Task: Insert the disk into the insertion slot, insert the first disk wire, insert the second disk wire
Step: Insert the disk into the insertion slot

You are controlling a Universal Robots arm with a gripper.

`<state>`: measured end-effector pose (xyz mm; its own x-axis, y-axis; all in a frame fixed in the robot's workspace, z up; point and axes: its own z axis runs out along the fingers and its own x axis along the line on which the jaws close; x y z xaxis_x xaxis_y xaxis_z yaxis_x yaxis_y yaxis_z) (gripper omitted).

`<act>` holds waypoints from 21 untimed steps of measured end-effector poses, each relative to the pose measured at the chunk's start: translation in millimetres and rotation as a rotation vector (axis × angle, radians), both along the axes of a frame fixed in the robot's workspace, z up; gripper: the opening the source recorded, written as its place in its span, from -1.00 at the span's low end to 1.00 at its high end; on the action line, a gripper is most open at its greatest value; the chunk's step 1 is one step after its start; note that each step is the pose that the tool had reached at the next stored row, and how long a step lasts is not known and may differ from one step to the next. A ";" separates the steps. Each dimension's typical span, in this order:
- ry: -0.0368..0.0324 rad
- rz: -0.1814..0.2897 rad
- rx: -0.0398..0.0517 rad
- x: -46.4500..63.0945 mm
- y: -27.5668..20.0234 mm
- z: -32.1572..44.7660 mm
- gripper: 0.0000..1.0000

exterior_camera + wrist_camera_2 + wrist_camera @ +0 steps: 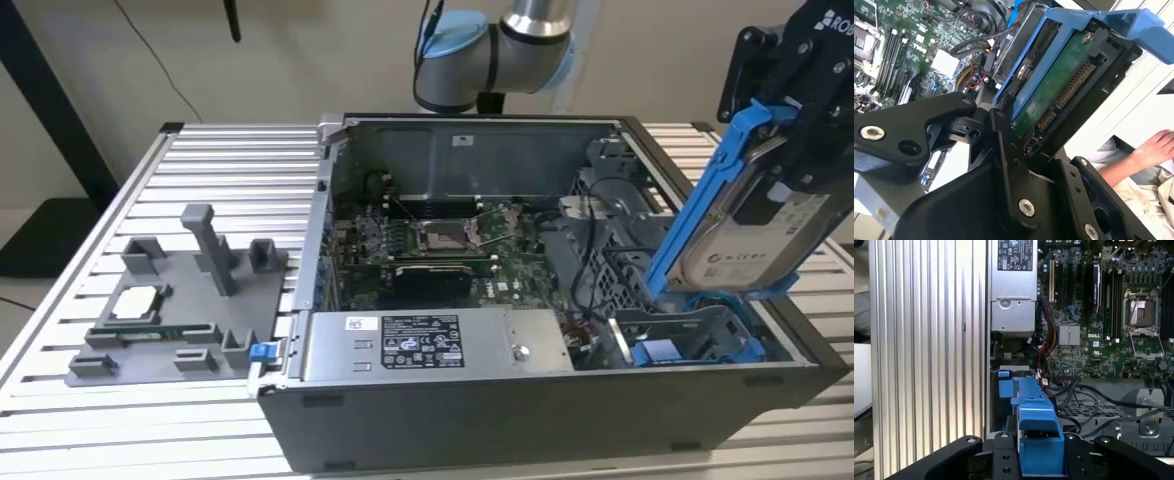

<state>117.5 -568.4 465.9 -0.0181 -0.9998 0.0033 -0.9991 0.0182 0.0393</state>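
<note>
The disk, silver-grey with a white label in a bright blue carrier frame, hangs tilted and nearly on end over the case's corner at the exterior view's right. My gripper is shut on it from above. The disk's lower end sits just above the insertion slot, a grey cage bay with blue fittings. In the second wrist view the disk's green circuit board and connector show between the black fingers. The blue carrier shows in the first wrist view. Black cables lie by the cage; which are disk wires I cannot tell.
The open computer case holds a motherboard with a CPU socket and a grey labelled power-supply box. A grey fixture with small parts stands on the slatted table at the exterior view's left. A person's hand is close by.
</note>
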 end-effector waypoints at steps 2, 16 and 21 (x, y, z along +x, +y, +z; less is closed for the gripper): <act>0.0000 0.000 -0.0001 0.0 -0.1 -2.9 -1.00; 0.0000 0.000 -0.0036 0.0 -0.2 -9.3 -1.00; 0.0000 0.000 -0.0037 0.0 -0.2 -10.0 -1.00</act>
<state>117.5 -568.6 455.8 -0.0181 -0.9998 0.0069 -0.9991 0.0184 0.0393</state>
